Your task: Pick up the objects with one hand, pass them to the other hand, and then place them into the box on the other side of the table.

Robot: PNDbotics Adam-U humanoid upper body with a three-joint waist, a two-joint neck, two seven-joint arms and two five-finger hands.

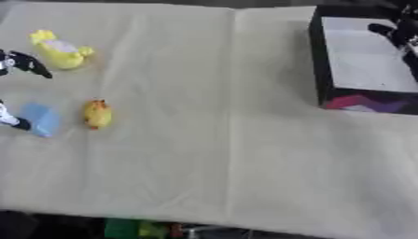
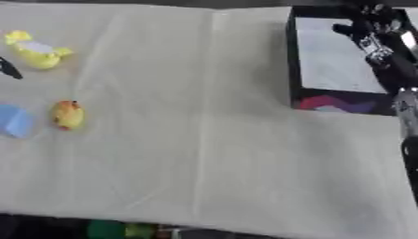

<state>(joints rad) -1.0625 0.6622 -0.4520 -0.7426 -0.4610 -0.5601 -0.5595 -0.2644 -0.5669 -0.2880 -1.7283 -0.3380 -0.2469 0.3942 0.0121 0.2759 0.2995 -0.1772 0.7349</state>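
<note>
In the left eye view, the left hand [image 1: 18, 63] shows at nine o'clock, fingers too cropped to tell, with the blue object [image 1: 41, 119] and small yellow toy [image 1: 97, 114] just beside it, toward five o'clock. In the right eye view, the right hand [image 2: 369, 33] hangs over the box [image 2: 335, 103] at two o'clock, grip unclear; the left is nearer.

Light falls evenly and fairly brightly across the pale cloth on the tabletop [image 1: 212, 116], soft and diffuse, with no hard shadows or glare. The white floor inside the box [image 1: 359, 60] is the brightest patch, though not blown out. Both views are blurred throughout: the yellow toys [image 1: 96, 114] have smeared outlines, and the right hand [image 2: 372, 35] over the box shows no fine detail.
</note>
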